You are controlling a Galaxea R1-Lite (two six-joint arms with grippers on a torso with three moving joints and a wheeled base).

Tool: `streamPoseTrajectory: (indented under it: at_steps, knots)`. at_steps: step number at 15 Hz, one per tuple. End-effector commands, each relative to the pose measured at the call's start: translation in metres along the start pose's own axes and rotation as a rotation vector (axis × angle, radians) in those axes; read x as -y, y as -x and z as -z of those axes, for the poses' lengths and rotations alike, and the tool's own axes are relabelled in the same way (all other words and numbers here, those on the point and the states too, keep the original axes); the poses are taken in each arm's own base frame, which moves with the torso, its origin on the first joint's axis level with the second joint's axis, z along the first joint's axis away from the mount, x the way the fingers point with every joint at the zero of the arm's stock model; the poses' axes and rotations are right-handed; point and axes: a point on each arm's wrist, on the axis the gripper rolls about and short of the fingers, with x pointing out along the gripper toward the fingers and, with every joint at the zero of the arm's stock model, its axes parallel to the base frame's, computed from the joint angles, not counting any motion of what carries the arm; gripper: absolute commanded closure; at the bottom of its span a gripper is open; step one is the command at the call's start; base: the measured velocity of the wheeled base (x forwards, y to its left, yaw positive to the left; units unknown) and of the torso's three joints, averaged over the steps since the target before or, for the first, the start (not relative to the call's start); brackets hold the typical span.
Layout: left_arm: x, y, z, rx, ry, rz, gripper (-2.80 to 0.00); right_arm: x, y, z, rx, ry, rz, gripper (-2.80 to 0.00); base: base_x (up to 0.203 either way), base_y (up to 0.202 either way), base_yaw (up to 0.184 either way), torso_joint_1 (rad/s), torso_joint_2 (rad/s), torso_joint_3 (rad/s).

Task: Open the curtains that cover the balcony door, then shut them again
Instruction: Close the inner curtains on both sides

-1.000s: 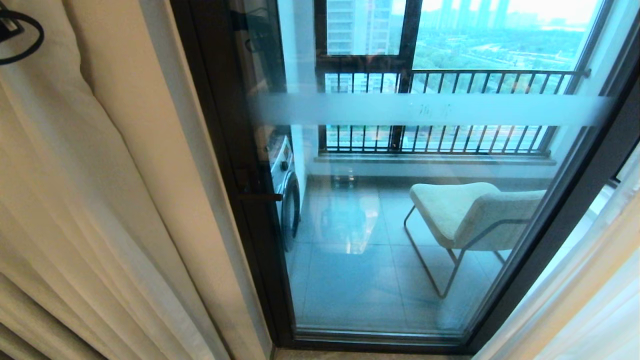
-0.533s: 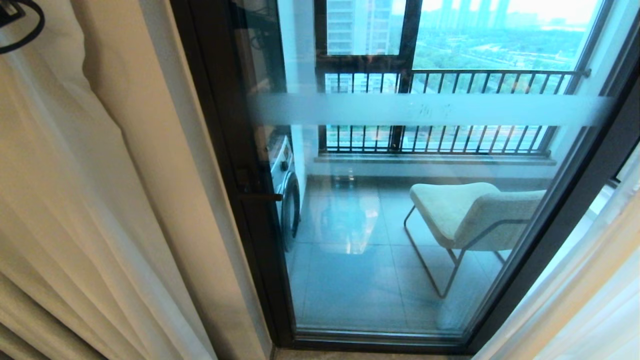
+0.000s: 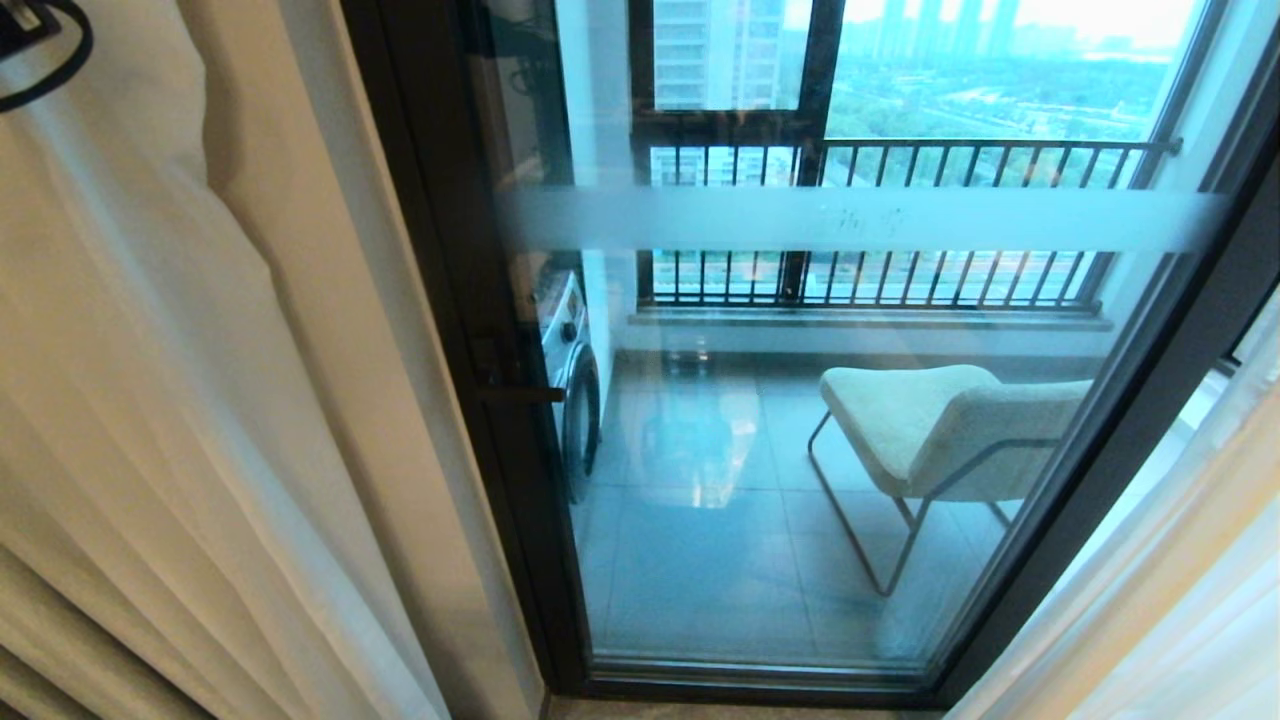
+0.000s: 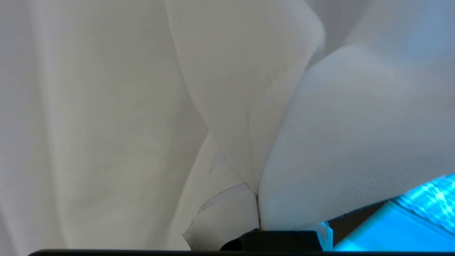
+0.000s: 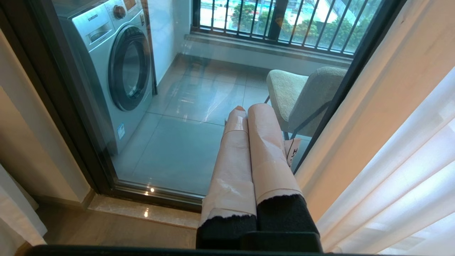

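The left claw [image 4: 257, 217] is pinched on a fold of the curtains [image 3: 200, 400] left of the door [image 3: 800, 450]. The right claw [image 5: 250, 110] hangs closed, holding nothing.

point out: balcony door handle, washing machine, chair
balcony door handle [image 3: 520, 393], head view, on the slim dark bar by the left frame.
washing machine [image 5: 129, 73], right wrist view, on its round door glass.
chair [image 3: 900, 410], head view, on the cream seat cushion.

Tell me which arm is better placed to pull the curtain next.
Left: the left gripper is shut on the left curtain fabric, while the right gripper hangs shut and empty before the balcony door.
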Motion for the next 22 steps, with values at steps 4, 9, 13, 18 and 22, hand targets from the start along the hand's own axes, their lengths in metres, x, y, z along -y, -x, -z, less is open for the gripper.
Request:
streamPoseTrajectory:
  at_steps: [4, 9, 13, 18, 22]
  knots:
    - [0.019, 0.025, -0.003, -0.007, 0.016, 0.097, 0.00, 0.000, 0.000, 0.000, -0.002, 0.001, -0.001, 0.00, 0.000, 0.000, 0.000, 0.000, 0.00, 0.000]
    - [0.043, 0.041, -0.001, -0.035, 0.031, 0.224, 0.00, 0.000, 0.000, 0.000, -0.002, 0.001, -0.001, 0.00, 0.000, 0.000, 0.000, 0.000, 0.00, 0.000]
    - [0.054, 0.045, 0.001, -0.046, 0.037, 0.270, 0.00, 0.000, 0.000, 0.000, -0.002, 0.001, -0.001, 0.00, 0.000, 0.000, 0.000, 0.000, 0.00, 0.000]
    - [0.054, 0.045, 0.001, -0.047, 0.034, 0.270, 0.00, 0.000, 0.000, 0.000, -0.002, 0.001, -0.001, 0.00, 0.000, 0.000, 0.000, 0.000, 0.00, 0.000]
    - [0.054, 0.045, 0.002, -0.050, 0.030, 0.269, 0.00, 0.000, 0.000, 0.000, -0.002, 0.001, -0.001, 0.00, 0.000, 0.000, 0.000, 0.000, 0.00, 0.000]
